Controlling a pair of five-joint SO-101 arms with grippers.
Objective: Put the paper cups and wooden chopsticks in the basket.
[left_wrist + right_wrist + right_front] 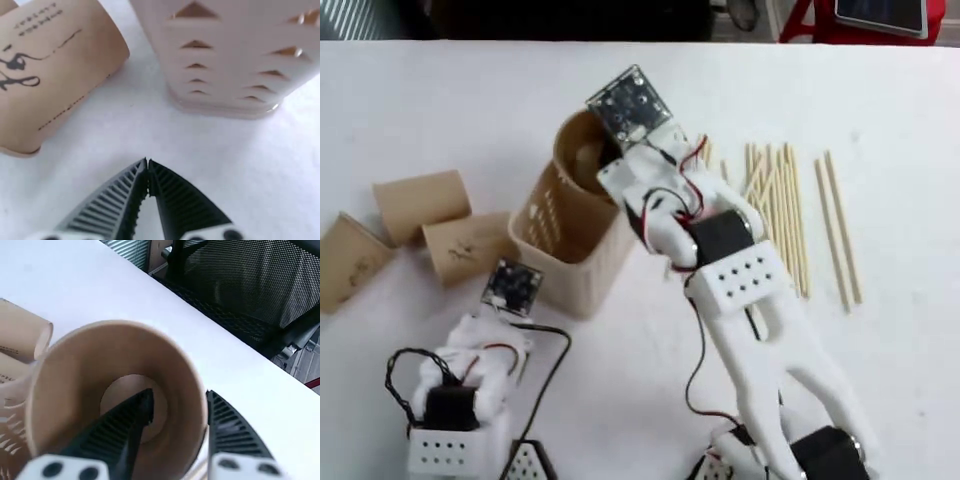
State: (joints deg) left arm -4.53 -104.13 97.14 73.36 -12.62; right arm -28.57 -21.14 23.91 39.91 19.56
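A brown paper cup stands mouth-up at the far end of the pale slotted basket. My right gripper is open astride the cup's rim, one finger inside and one outside. In the high view this cup sits under the right arm's wrist. Three more paper cups lie on their sides left of the basket: one, one and one. My left gripper is shut and empty, low over the table near a lying cup and the basket's base. Several wooden chopsticks lie right of the basket.
The right arm crosses the table between the basket and the chopsticks. The left arm and its black cable sit at the front left. A black mesh chair stands beyond the table's far edge.
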